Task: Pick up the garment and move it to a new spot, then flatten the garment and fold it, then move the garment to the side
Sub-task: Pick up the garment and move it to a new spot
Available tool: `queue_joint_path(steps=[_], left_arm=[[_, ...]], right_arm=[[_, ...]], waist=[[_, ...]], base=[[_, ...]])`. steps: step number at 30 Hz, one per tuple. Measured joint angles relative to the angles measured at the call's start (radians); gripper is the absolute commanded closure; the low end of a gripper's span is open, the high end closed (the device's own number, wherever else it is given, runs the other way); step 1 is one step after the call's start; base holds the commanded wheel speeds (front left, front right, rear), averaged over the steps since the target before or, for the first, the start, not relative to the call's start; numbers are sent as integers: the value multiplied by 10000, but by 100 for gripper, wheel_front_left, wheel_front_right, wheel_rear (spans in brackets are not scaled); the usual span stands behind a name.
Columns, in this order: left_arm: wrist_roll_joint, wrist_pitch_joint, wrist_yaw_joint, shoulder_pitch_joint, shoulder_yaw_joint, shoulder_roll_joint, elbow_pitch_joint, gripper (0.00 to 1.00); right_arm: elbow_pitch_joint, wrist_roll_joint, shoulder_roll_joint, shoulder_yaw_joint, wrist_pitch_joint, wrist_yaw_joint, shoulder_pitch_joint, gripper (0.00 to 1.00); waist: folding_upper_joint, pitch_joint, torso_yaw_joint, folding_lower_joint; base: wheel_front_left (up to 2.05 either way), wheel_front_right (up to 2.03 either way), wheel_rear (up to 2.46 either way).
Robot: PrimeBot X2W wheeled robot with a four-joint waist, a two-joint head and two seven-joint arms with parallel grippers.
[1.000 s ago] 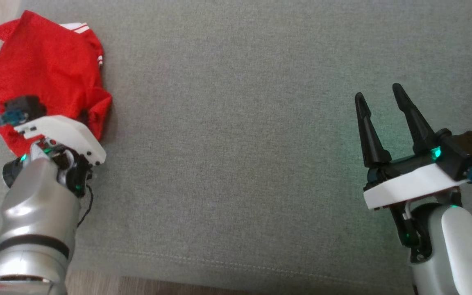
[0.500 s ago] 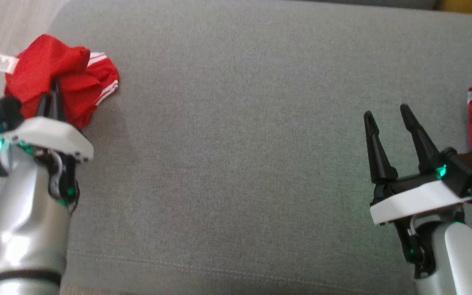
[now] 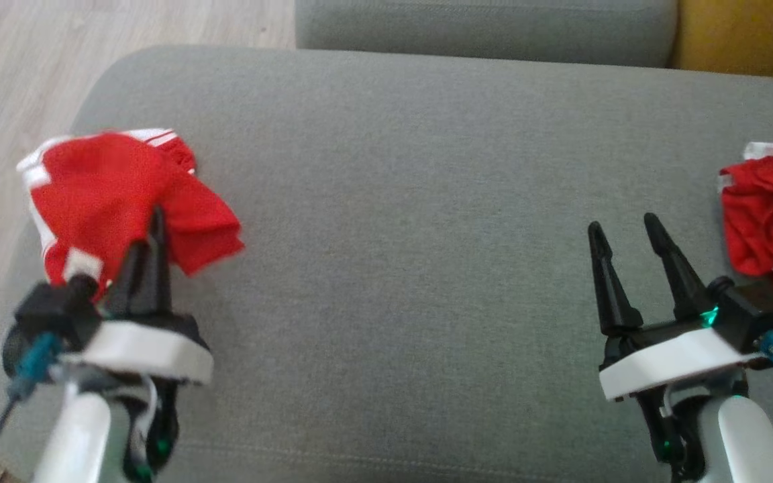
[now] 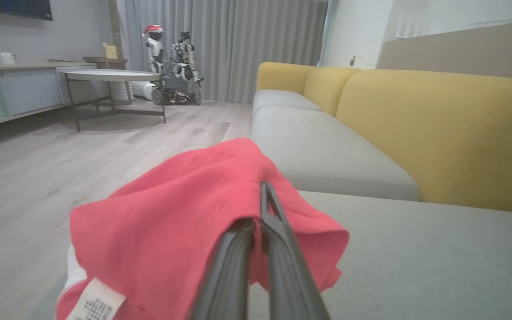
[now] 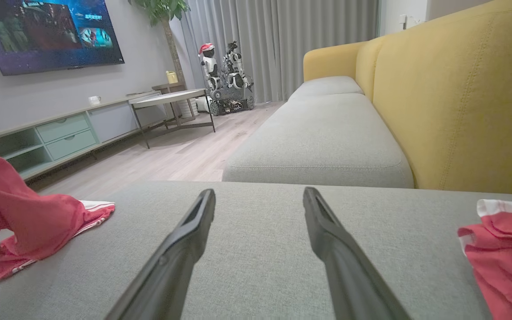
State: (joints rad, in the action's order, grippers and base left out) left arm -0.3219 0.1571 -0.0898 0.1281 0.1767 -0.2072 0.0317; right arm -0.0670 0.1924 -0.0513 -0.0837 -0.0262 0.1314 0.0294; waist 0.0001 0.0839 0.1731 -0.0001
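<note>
I've got the garment [image 3: 111, 194] at about 9 o'clock on the grey cushion [image 3: 413, 201], close to its rounded edge by the floor. My left gripper [image 3: 156, 216] has its fingers pressed fully together on a fold of the red cloth at the bundle's 5 o'clock side. In the left wrist view the fabric drapes over only the left fingertip like a tent. In the right wrist view a striped edge [image 5: 96, 209] lies on the cushion, so I judge the garment only partly lifted. My right gripper [image 3: 623, 225] hangs at 4 o'clock, fingers spread wide with nothing between them. A second red piece [image 3: 765, 221] lies at 3 o'clock, just beyond it.

The cloth looks thin, light and limp. I expect it to weigh next to nothing, sag from any single pinch, and bunch rather than hold a shape. A mid-fold grip like this should do for carrying it toward the centre, but not for flattening. For that I would want both grippers on an edge, either the white-striped hem or the corner near the label [image 4: 96, 304], and pull them apart so the fabric spreads. Slipping seems possible with a thin fold, and dragging could crease it.
</note>
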Motion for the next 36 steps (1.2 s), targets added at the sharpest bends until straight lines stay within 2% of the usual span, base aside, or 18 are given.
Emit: queue_joint_path(steps=[5, 12, 18, 26, 36], left_arm=[[38, -688, -263, -1184, 410, 42, -1465, 100], [40, -1118, -136, -1422, 1051, 81, -2230, 100], [56, -1126, 416, -526, 1804, 314, -1981, 100], [144, -1106, 1087, 1083, 2894, 1005, -1233, 100], [-84, -1450, 1530, 1471, 3810, 1197, 127, 100]], right_arm=[[115, 174, 23, -180, 19, 0, -29, 0], [150, 278, 27, -385, 102, 0, -30, 0], [142, 318, 27, -495, 146, 0, -1, 0], [201, 522, 27, -763, 395, 0, 300, 0], [575, 863, 27, -1106, 930, 0, 710, 0]], waist=[[0, -174, -405, 0], [0, -238, -1059, 0], [0, 30, -1645, 0], [0, 631, -2628, 0], [0, 1525, -3956, 1]], base=[[0, 0, 0], [0, 0, 0], [0, 0, 0], [0, 0, 0], [0, 0, 0]])
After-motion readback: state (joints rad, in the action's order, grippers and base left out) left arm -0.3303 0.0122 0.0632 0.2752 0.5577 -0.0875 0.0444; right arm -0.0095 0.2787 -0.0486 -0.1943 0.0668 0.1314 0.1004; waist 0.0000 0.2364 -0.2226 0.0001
